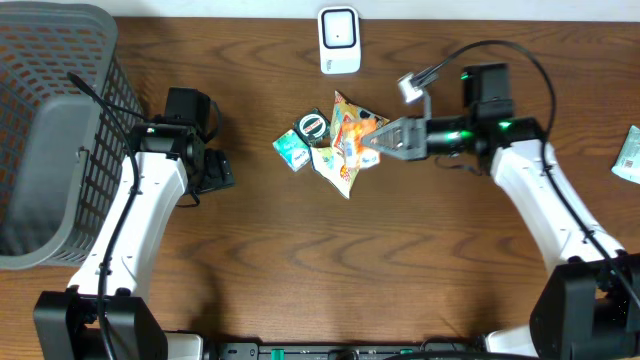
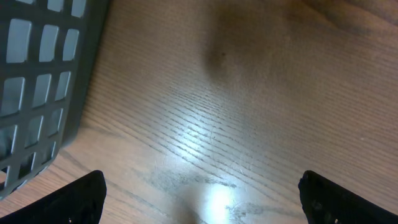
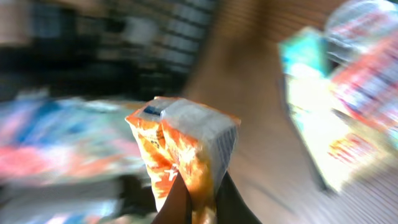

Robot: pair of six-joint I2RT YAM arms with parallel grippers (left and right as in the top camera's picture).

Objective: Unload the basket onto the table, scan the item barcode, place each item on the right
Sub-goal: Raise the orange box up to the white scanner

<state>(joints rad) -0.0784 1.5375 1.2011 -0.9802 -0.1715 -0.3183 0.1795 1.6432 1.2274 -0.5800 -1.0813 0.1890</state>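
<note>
Got the right tool [image 1: 372, 142] clamped shut on an orange snack packet [image 3: 186, 146], pinching it by one narrow edge with the rest of the bag poking out past the fingertips. From the right wrist view, sits dead centre and right in front of the tool, barcode end up top, everything behind it smeared with blur. From overhead, lands over the middle of the worktop [image 1: 330, 270], high above a small heap of other stuff: a green pack [image 1: 291, 150], a round tin-looking thing [image 1: 312, 125] and a yellowish packet [image 1: 338, 170]. It's actually lifted clear of the heap, not touching it. Well short of the white scanner [image 1: 339, 40] at the far edge, with bare wood in between. Also spotted the left tool [image 1: 215, 172] gaping wide open, gripping nothing, parked low over plain wood next to the grey basket [image 1: 50, 150].
</note>
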